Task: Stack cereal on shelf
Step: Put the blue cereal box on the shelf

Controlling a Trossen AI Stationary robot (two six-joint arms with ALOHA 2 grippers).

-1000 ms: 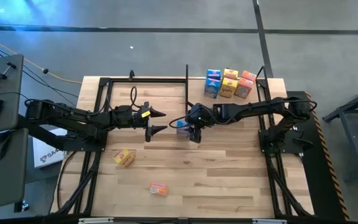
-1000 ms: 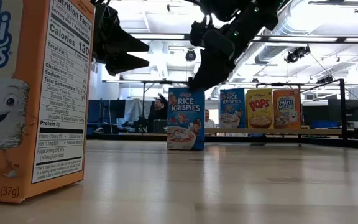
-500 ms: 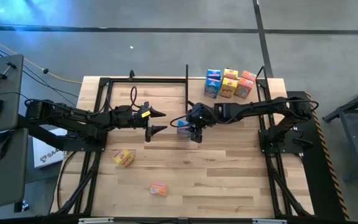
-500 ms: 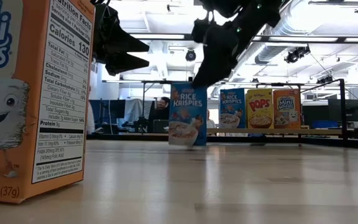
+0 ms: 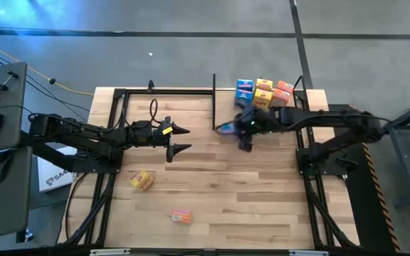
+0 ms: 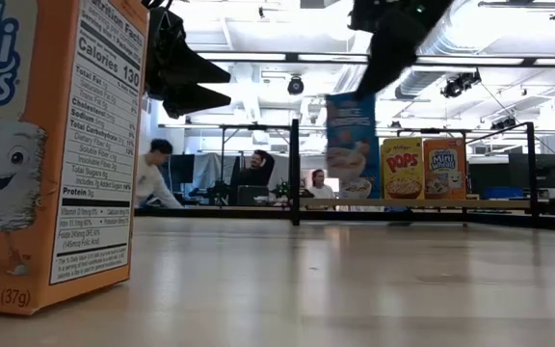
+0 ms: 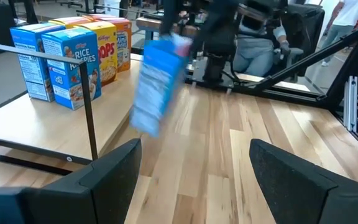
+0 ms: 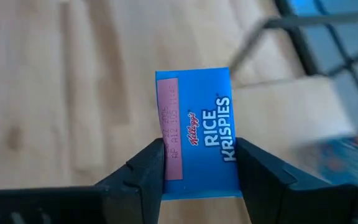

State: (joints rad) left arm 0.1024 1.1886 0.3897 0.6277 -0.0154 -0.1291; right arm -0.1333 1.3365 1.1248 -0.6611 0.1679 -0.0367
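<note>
High view: right gripper [image 5: 241, 132] clamped on blue cereal box [image 5: 228, 128] beside shelf's black post [image 5: 214, 99].

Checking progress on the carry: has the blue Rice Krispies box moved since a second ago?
Yes. The Rice Krispies box, held in the right gripper, has lifted off the table toward the shelf.

Near the shelf [image 5: 290, 107] there are three Rice Krispies boxes [image 7: 72, 75], two Corn Pops boxes [image 6: 403, 169] and two Mini-Wheats boxes [image 6: 443, 168].
</note>
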